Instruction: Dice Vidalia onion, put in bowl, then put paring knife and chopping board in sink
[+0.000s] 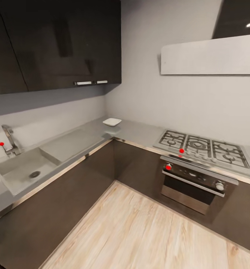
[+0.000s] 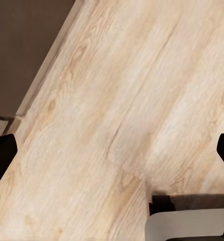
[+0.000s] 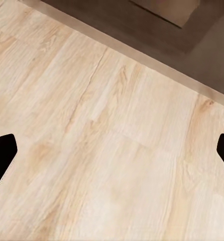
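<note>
A: Position check. Head view takes in an L-shaped kitchen: the sink [image 1: 22, 170] on the left run of the countertop [image 1: 134, 131], the faucet [image 1: 9, 139] with its red knob behind the basin, a white bowl [image 1: 112, 121] at the far corner, the stove [image 1: 203, 147] and oven on the right run.

B: The onion?

A: Basin looks bare apart from the drain; I can't make out an onion in it from here. No board or knife to be seen on the worktop either.

B: The claws?

A: Left gripper [image 2: 112, 150]: fingertips dark at both edges of its wrist view, spread wide, nothing between them. Below it lies only the wooden floor [image 2: 117, 100], with a cabinet base off to one side. Right gripper [image 3: 112, 150]: same spread, nothing held, plank floor beneath and the cabinet kickboard beyond its fingers.

B: So which step?

A: My judgement: the approach, before any grasp. Both claws hang over the floor, well apart from the sink.

B: Next move?

A: Likely bring the base up to the sink run, then raise an arm over the basin and look inside properly.
</note>
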### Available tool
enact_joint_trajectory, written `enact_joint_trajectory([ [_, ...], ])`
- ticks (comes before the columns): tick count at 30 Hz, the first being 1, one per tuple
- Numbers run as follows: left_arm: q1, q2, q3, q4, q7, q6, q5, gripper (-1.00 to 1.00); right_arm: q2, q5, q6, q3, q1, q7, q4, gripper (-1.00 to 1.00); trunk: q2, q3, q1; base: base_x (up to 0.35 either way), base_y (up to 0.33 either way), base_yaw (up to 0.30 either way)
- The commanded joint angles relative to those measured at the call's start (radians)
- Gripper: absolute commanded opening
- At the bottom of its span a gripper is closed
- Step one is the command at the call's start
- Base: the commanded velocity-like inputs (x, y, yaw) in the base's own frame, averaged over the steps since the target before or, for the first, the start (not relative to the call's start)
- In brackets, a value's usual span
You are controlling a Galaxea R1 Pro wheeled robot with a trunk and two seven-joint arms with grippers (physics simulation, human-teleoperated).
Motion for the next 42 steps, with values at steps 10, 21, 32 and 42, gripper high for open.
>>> enact_joint_trajectory([
  [10,-0.002,-0.001,-0.008,0.004,0.005,-0.007,0.0,1.0,0.0,0.011,-0.005,-0.005,-0.001,-0.003,0.002,1.0,-0.002,-0.002,0.001,0.297,0.0,0.0],
  [21,-0.002,-0.009,-0.009,0.006,0.003,-0.007,0.0,1.0,0.001,0.011,-0.005,-0.004,-0.001,-0.003,0.002,1.0,-0.002,-0.002,0.001,0.031,0.0,0.0],
  [32,-0.002,-0.058,-0.007,0.001,0.007,0.003,-0.002,1.0,0.002,0.011,-0.005,-0.003,-0.001,-0.003,0.002,1.0,-0.002,-0.002,0.001,0.0,0.0,0.0],
  [42,-0.001,-0.124,-0.005,-0.119,0.094,0.138,-0.006,1.0,0.005,0.011,-0.004,-0.003,-0.001,-0.003,0.002,1.0,-0.002,-0.002,0.001,0.0,0.0,0.0],
])
